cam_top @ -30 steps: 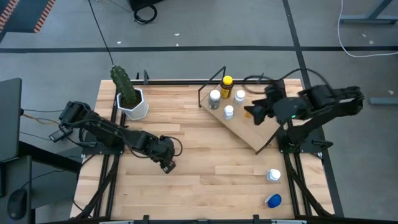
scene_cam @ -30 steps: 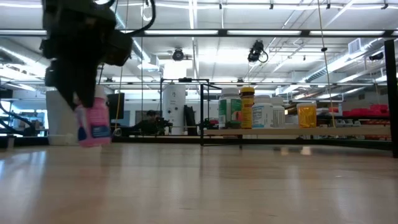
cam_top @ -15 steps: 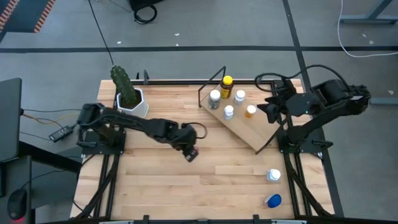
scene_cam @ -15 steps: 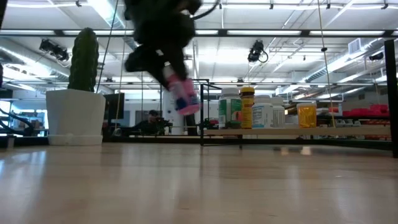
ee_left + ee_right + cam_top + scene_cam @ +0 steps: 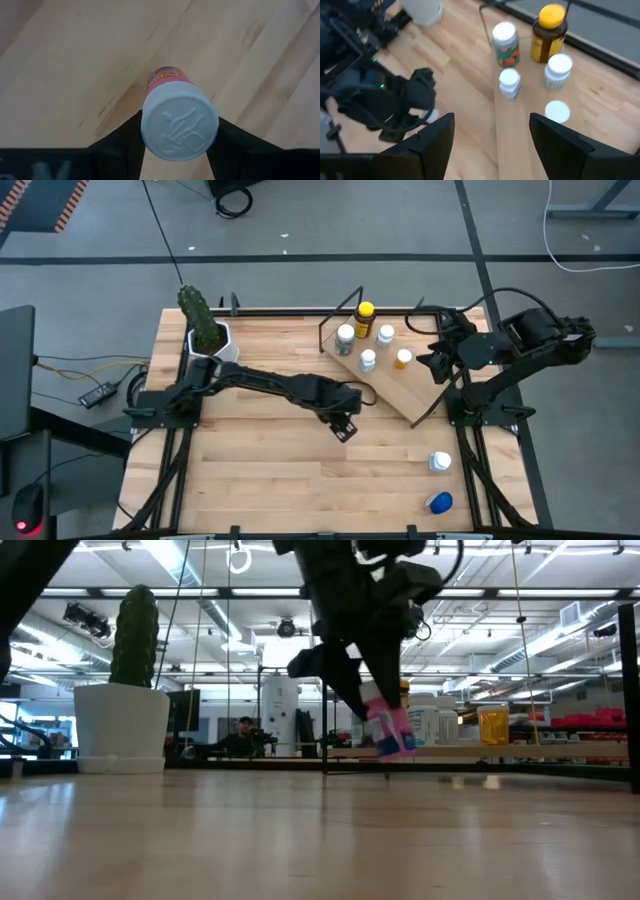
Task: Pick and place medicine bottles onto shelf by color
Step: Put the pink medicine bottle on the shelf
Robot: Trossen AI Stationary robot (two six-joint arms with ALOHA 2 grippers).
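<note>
No label text readable for you: pink bottle [image 5: 179, 119] shows only red band with blurred lettering, embossed marks on pale cap. Your left pincer [image 5: 343, 425] grasps pink bottle, lifted above bench [image 5: 290, 470], near shelf [image 5: 390, 385] edge. Half second ago it was farther left, mid-bench. Your right pincer [image 5: 428, 361] released, empty, at shelf's right side, unchanged. White-capped orange bottle [image 5: 402, 358] stands on shelf.

Setting: robotics lab or industrial test hall. Plank tabletop [image 5: 300, 470] sits on a grey concrete floor [image 5: 330, 220] with loose cables [image 5: 235, 198] and hazard striping [image 5: 70, 205]. Low view shows exposed ceiling trusses with strip lighting [image 5: 270, 592], equipment racks, and a person [image 5: 243, 732] seated in the background.
</note>
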